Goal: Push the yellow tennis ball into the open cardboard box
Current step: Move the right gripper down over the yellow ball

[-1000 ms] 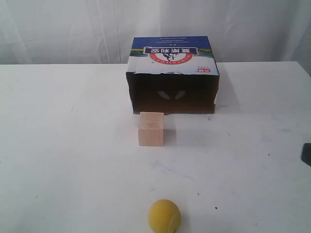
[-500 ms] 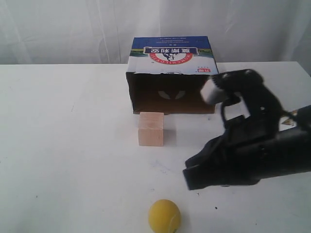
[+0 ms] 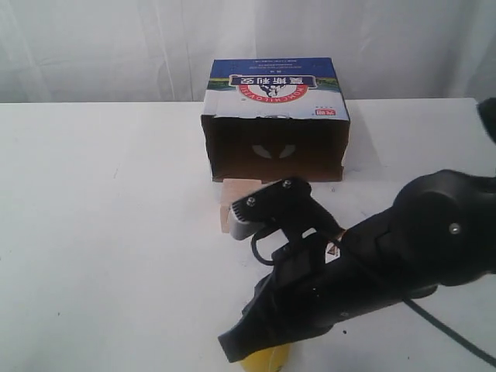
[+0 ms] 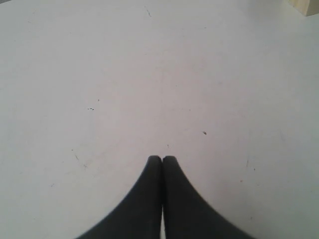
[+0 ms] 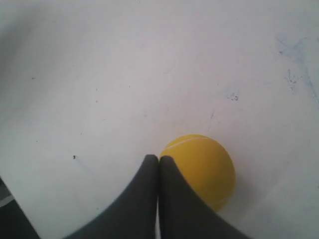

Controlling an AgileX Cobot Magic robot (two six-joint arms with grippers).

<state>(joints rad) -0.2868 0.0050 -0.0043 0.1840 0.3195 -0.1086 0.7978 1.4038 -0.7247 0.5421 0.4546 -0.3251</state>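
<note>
The yellow tennis ball [image 5: 204, 169] lies on the white table at the front edge of the exterior view, where only a sliver [image 3: 267, 359] shows under the right arm. My right gripper [image 5: 158, 158] is shut, empty, its tips over the ball's near side; in the exterior view its tip [image 3: 232, 350] hangs right above the ball. The open cardboard box [image 3: 275, 128] stands at the back, its dark opening facing the ball. My left gripper [image 4: 162, 159] is shut over bare table and does not show in the exterior view.
A pale wooden cube [image 3: 236, 192] stands between the ball and the box opening, partly hidden by the right arm; its corner shows in the left wrist view [image 4: 308, 7]. The white table [image 3: 101, 232] stretches to both sides.
The right arm has swung in from the right and down to the front, and now covers most of the ball and part of the cube. The ball, cube and box have not moved.
</note>
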